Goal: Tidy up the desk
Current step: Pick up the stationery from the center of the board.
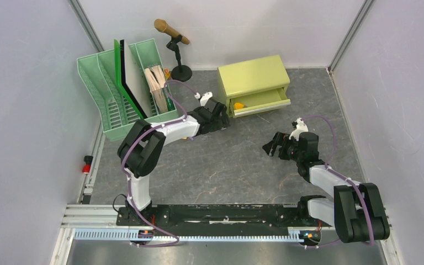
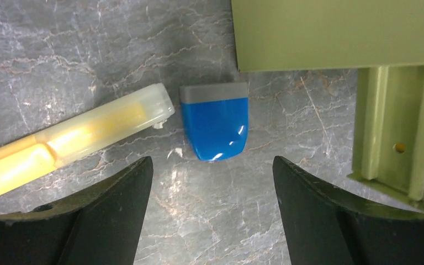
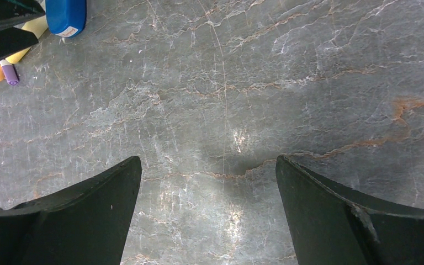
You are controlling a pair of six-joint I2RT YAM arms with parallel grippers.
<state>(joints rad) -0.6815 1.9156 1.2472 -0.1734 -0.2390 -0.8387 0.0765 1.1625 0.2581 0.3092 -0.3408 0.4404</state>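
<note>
The desk (image 1: pixel 226 171) is a dark grey veined tabletop. My left gripper (image 1: pixel 222 118) hovers by the cabinet's front left corner, jaws open. In the left wrist view it (image 2: pixel 212 168) is open and empty just short of a blue block with a grey end (image 2: pixel 214 126). A yellow highlighter with a clear cap (image 2: pixel 72 141) lies to the block's left, not touching the fingers. My right gripper (image 1: pixel 270 148) is open and empty over bare desk (image 3: pixel 226 110) at centre right. Its own view (image 3: pixel 208 165) shows the blue block (image 3: pixel 66 15) at the top left corner.
A green file rack (image 1: pixel 106 91) with boards and papers stands at the back left. A microphone on a stand (image 1: pixel 172 33) is to the right of it. The yellow-green cabinet (image 1: pixel 252 74) has its upper drawer (image 1: pixel 260 99) open with an orange item (image 1: pixel 238 105) inside. Pale walls enclose the sides.
</note>
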